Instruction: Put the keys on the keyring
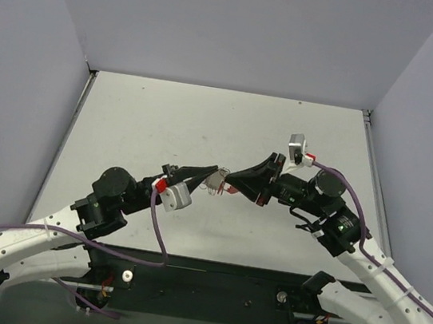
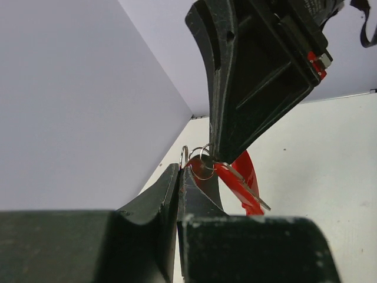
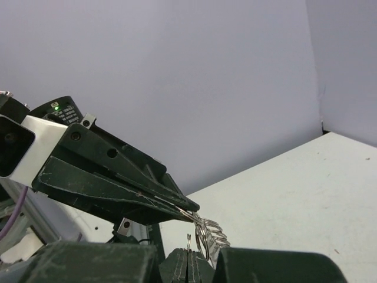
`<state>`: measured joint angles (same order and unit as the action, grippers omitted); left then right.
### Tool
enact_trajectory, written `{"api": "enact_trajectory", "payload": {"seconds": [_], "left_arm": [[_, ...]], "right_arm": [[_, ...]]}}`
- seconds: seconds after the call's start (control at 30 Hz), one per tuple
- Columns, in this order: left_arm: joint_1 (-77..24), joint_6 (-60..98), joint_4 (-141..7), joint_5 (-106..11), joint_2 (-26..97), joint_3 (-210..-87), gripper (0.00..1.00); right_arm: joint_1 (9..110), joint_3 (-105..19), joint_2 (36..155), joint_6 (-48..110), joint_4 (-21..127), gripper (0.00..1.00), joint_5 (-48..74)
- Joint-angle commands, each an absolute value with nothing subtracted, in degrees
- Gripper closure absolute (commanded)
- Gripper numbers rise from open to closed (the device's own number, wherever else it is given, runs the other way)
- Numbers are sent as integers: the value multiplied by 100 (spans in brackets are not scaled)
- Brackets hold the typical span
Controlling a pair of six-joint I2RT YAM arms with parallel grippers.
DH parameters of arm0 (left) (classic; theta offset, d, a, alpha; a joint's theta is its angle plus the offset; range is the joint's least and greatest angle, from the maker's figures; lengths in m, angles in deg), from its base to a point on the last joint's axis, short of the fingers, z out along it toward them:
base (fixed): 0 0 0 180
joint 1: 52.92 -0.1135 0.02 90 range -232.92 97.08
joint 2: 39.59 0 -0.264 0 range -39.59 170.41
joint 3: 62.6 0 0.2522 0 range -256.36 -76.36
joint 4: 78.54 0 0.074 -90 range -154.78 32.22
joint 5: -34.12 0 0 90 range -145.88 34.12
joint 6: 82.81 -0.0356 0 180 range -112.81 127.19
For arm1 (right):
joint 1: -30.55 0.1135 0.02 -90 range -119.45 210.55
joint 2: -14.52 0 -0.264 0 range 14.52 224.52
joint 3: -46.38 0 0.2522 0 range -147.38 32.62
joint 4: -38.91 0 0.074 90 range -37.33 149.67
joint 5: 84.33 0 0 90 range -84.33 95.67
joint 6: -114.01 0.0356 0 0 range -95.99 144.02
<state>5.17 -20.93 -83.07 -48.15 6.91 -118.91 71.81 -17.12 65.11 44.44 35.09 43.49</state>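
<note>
Both grippers meet tip to tip above the middle of the table. My left gripper [image 1: 215, 171] [image 2: 179, 168] [image 3: 194, 207] is shut on a thin silver ring of the keyring [image 3: 213, 234], whose silvery chain hangs bunched below its tips. The keyring's curved red band [image 2: 248, 168] shows behind. My right gripper [image 1: 230, 182] [image 3: 188, 253] [image 2: 215, 154] is shut on a thin silver loop [image 3: 188, 239]. The red-headed key [image 2: 238, 186] hangs just under its tips, its silver blade slanting down to the right. Exactly how the rings interlock is hidden by the fingers.
The pale table [image 1: 206, 120] lies inside grey walls on the left, back and right. Both arm bases sit at the near edge, with purple cables [image 1: 159, 238] looping beside them.
</note>
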Motion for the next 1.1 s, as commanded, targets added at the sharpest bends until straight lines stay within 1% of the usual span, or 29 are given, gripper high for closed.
{"api": "enact_trajectory", "payload": {"seconds": [0.0, 0.3, 0.6, 1.07], "left_arm": [[544, -2076, -8851, -5087, 629, -11969, 100], [553, -1997, -8597, -5122, 646, -12066, 100], [553, -1953, -8298, -4937, 716, -12259, 100], [544, -2067, -7850, -4454, 672, -12417, 100]], "right_arm": [[7204, -1528, 6172, 4388, 2604, 100, 3871], [7230, -1660, 6206, 4247, 2604, 100, 4318], [7283, -2160, 6523, 3642, 3359, 100, 4882], [7292, -2178, 6470, 3465, 3553, 100, 4618]]}}
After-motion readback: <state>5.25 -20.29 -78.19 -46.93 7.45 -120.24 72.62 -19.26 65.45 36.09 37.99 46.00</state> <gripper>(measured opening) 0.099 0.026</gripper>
